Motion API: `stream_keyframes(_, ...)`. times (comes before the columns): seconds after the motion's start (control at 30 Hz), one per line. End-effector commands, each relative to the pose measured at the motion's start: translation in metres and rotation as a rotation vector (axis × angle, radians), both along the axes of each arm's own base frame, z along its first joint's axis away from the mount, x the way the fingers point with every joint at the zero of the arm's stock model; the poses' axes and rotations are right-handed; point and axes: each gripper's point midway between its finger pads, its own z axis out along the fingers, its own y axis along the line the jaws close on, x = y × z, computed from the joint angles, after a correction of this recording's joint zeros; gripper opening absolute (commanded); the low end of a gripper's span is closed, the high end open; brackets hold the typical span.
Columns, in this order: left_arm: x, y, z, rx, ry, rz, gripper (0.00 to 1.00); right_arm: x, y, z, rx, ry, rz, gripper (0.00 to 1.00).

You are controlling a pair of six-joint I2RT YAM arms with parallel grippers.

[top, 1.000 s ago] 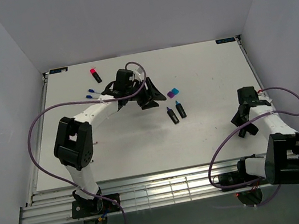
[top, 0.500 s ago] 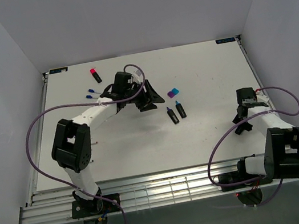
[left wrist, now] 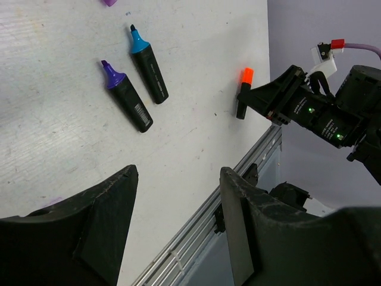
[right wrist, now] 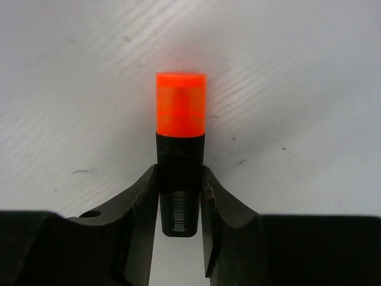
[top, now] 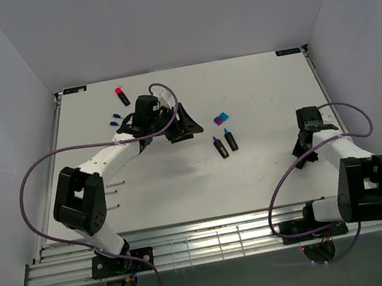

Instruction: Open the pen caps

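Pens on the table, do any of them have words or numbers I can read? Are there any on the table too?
There are no words or numbers I can read.
Black marker with an orange cap: a white barcode with tiny print, too small to read.
Black marker with a bare purple tip: a small white label, too blurred to read.
Blue sticker at the table's far right corner: too small to read.

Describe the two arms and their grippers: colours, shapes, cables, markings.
Both arms, left arm and right arm, have white links and boxy black joint housings. A purple cable loops alongside each. The left gripper and right gripper are matte black with broad, tapering fingers. The right gripper's body carries small green lights and a red plug.
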Motion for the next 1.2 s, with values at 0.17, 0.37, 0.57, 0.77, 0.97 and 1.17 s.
stream_keyframes(0.17, 0.005, 0.018, 0.032, -0.277, -0.005, -0.035, 0.68, 0.056, 0.111, 0.088, 0.147, -0.293, 0.644, 0.08)
stream_keyframes(0.37, 0.011, 0.009, 0.031, -0.288, 0.018, -0.047, 0.71, 0.041, 0.214, 0.113, 0.359, -0.414, 1.039, 0.08)
stream_keyframes(0.57, 0.012, -0.005, 0.028, -0.261, 0.018, -0.038, 0.72, 0.035, 0.275, 0.124, 0.450, -0.421, 1.204, 0.08)
stream_keyframes(0.77, 0.008, -0.011, 0.010, -0.205, 0.030, -0.002, 0.72, 0.038, 0.315, 0.148, 0.508, -0.475, 1.253, 0.08)
stream_keyframes(0.97, 0.004, -0.014, -0.003, -0.182, 0.060, 0.012, 0.67, 0.040, 0.342, 0.157, 0.547, -0.488, 1.278, 0.08)
stream_keyframes(1.17, 0.003, -0.011, -0.003, -0.169, 0.054, 0.032, 0.54, 0.042, 0.359, 0.160, 0.551, -0.486, 1.294, 0.08)
